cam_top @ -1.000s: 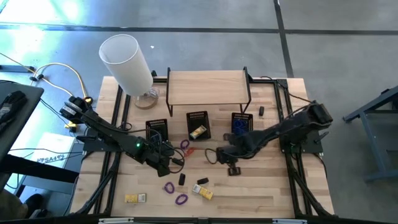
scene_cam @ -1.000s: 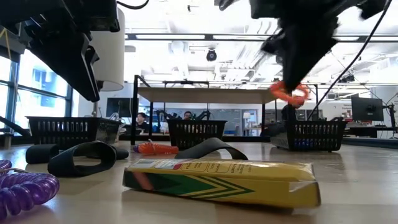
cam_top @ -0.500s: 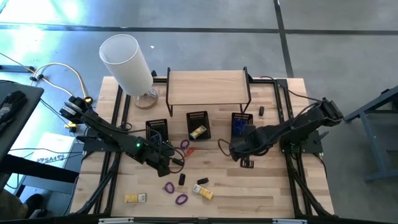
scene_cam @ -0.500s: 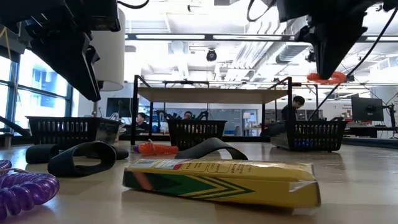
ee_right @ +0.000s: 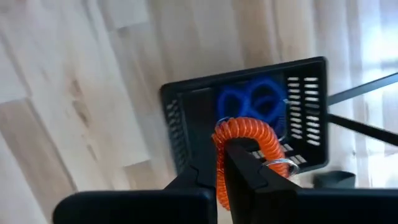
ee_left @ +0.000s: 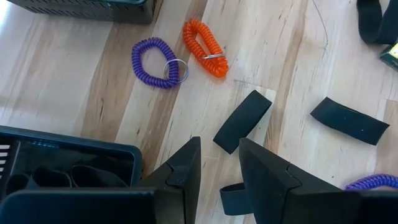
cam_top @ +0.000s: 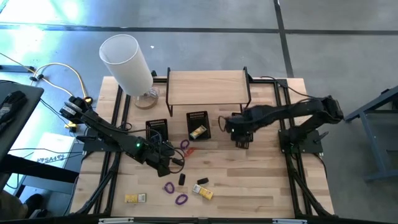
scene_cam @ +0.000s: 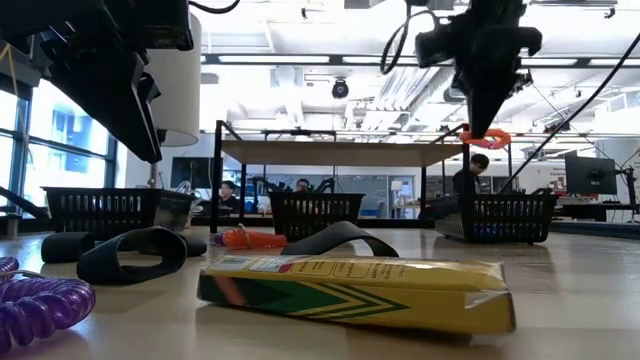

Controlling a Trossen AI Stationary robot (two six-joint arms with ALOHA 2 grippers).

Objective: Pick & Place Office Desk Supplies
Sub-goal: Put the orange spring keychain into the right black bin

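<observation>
The left arm's jaws (ee_left: 216, 163) hang low over the wooden worktop (cam_top: 267, 186), a narrow gap showing between the two fingers (ee_left: 184, 167) and nothing gripped in it. Just ahead of their tips lies a flat black strap piece (ee_left: 242, 121); farther ahead lie a purple coil loop (ee_left: 155, 63) and an orange coil loop (ee_left: 204, 47), the purple one carrying a small metal ring that rests against its rim. Off to one side of the jaws lies a second black strap piece (ee_left: 349, 121), and the edge of another purple coil (ee_left: 373, 182) shows beside that finger. A dark mesh basket (ee_left: 68, 162) sits close against the other finger. In the high view, more supplies lie nearer the worktop's front edge than these jaws: two purple coils (cam_top: 175, 193), a yellow box (cam_top: 203, 192) and a small yellow and white block (cam_top: 135, 198). The middle basket (cam_top: 198, 125) holds a yellow item. A tall white cylinder (cam_top: 127, 63) stands at the worktop's left far corner. The right arm's jaws (ee_right: 219, 160) are clenched on a red-orange coil loop (ee_right: 244, 133), which wraps across the fingertips with a metal ring hanging from it. Directly below these jaws is the right-hand black basket (ee_right: 186, 118), with blue coil loops (ee_right: 252, 102) lying inside it. In the low view the red-orange coil hangs from the jaws above that basket's rim, not touching it.
</observation>
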